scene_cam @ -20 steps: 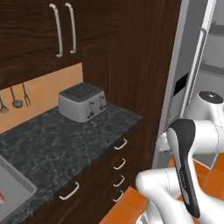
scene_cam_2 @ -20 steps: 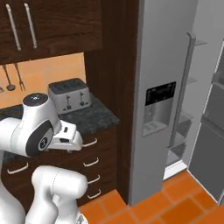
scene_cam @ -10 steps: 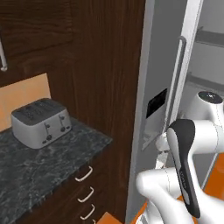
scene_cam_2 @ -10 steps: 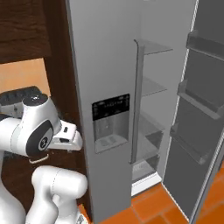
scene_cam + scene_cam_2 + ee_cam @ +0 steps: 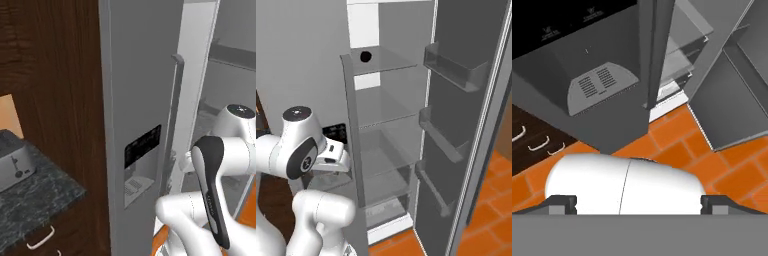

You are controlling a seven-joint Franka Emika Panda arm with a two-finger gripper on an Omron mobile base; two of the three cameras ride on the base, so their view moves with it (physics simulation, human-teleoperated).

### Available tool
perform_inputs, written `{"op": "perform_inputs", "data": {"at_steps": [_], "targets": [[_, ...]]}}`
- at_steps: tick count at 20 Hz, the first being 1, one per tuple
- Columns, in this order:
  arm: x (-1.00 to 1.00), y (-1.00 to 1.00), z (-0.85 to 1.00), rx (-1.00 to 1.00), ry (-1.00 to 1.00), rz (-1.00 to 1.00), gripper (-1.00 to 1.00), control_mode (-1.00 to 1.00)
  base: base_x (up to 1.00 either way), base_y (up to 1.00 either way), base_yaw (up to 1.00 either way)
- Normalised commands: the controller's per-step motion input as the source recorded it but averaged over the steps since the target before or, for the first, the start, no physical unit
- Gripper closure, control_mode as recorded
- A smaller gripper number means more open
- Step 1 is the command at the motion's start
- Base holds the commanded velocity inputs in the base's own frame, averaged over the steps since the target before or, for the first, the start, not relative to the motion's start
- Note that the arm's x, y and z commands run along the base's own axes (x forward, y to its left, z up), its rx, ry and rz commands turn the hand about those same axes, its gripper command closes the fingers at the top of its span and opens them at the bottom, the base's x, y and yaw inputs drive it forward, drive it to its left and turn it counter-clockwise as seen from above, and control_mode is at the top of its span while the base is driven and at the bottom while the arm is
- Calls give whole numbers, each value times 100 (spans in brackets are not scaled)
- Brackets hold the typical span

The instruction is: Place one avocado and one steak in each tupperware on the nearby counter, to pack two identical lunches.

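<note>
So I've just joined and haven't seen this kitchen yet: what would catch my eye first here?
The tall grey fridge with its right door swung wide open, showing glass shelves inside, with a dark round item on an upper one. On its shut left door sits a dark dispenser panel. To the left, a toaster stands on the speckled counter, and the white arm is folded in front of the fridge.

Toaster (image 5: 14, 162) cut off at edge

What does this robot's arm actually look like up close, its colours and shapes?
The arm is built of glossy white, rounded tube-like segments, with a black strip running along one link. Its joints end in round dark grey caps, one carrying a small circular mark. The gripper's two small fingertips are dark grey and blocky.
</note>
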Motion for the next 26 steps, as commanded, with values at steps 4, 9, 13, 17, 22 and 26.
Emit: {"op": "perform_inputs", "data": {"at_steps": [4,9,13,17,22,26], "targets": [[0,0,0,0,0,0,-100,100,42,-55,37],[0,0,0,0,0,0,-100,100,39,-51,44],[0,0,0,0,0,0,-100,100,41,-43,44],[0,0,0,0,0,0,-100,100,39,-46,44],[0,0,0,0,0,0,-100,100,47,-31,40],[0,0,0,0,0,0,-100,100,47,-44,39]]}}
